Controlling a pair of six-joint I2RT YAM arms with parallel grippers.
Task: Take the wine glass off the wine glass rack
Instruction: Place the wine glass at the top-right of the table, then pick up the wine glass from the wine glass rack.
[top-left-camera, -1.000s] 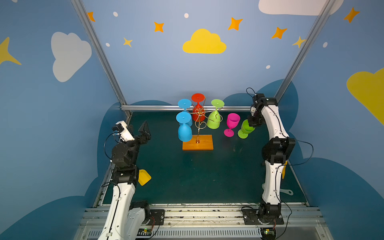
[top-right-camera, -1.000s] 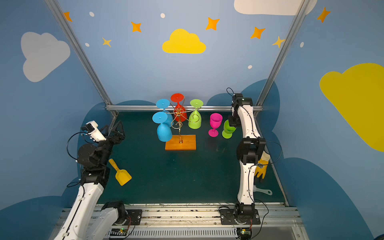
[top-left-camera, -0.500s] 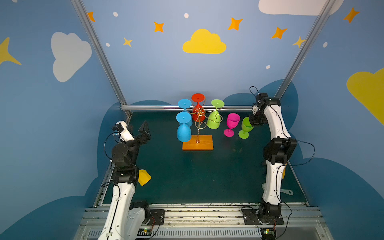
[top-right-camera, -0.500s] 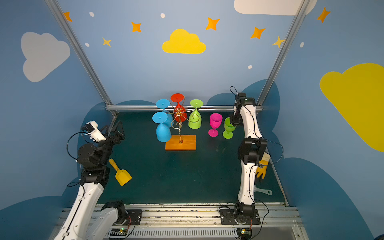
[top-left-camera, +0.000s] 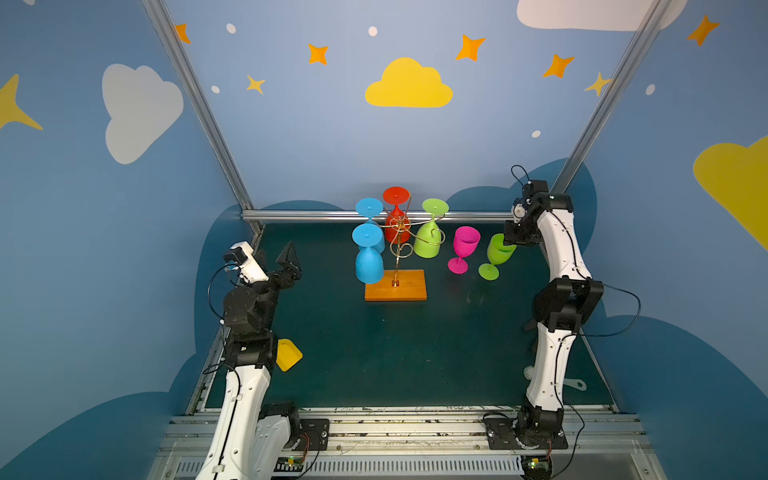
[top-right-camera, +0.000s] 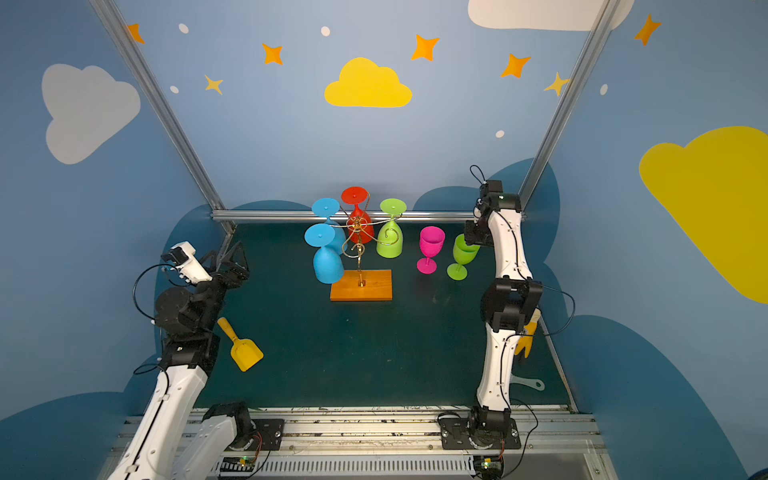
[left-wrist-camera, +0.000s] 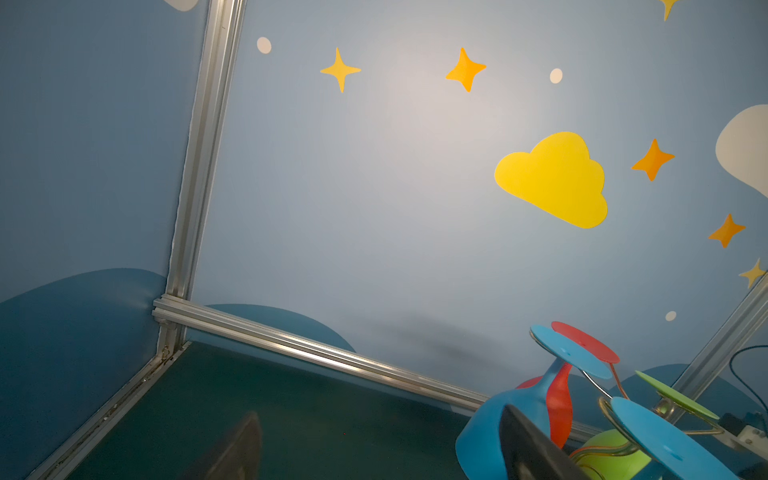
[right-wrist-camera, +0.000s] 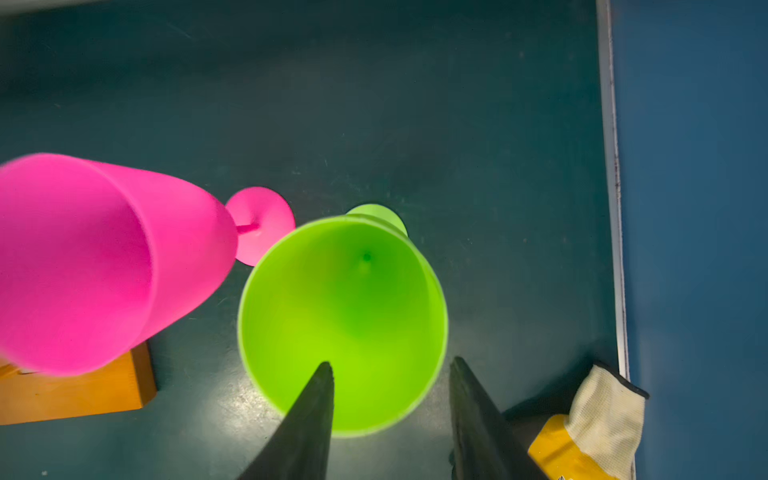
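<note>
The wine glass rack (top-left-camera: 395, 286) (top-right-camera: 360, 286), gold wire on an orange wooden base, stands mid-table at the back. Two blue, one red and one green glass hang on it upside down. To its right a pink glass (top-left-camera: 465, 245) and a green wine glass (top-left-camera: 496, 253) (top-right-camera: 463, 253) (right-wrist-camera: 345, 311) stand upright on the mat. My right gripper (top-left-camera: 513, 237) (right-wrist-camera: 391, 362) is open above the green glass's rim, one finger over the bowl and one outside it. My left gripper (top-left-camera: 291, 264) (left-wrist-camera: 376, 415) is open at the far left, holding nothing.
A yellow scoop (top-left-camera: 288, 354) (top-right-camera: 243, 349) lies by the left arm's base. A yellow and white glove (right-wrist-camera: 590, 424) (top-right-camera: 525, 336) and a white utensil (top-left-camera: 575, 384) lie by the right arm. An aluminium rail (top-left-camera: 332, 216) runs along the back wall.
The green glass, tilted in my right gripper a second ago, now stands upright on the mat. The right jaws have opened off it. The left arm has not moved.
</note>
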